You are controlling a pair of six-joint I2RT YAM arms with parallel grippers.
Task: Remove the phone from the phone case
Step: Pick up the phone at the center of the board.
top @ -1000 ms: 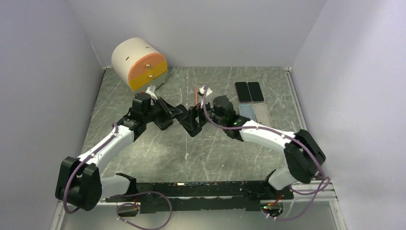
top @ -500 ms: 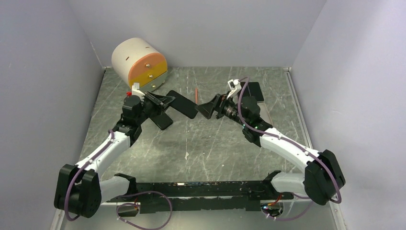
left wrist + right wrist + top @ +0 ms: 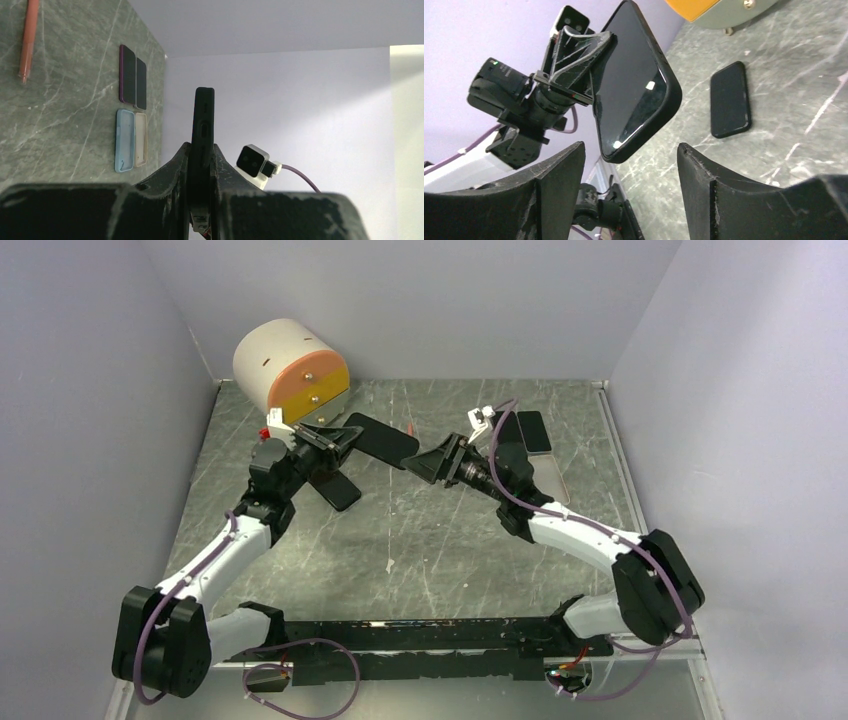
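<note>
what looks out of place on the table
Nothing is spilled or broken. Two things sit askew: a black phone lies diagonally near the left gripper, far from the tidy block of phones and cases at the right, and an orange pen lies loose mid-table.

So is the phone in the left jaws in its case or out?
In. The glossy black phone sits inside the thick-rimmed black case, rim wrapping its visible edges.

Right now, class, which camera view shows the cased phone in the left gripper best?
The right wrist view: the cased phone appears large, with its screen and case rim plain. The left wrist view shows only its thin edge. The top view shows it as a small dark slab.
</note>
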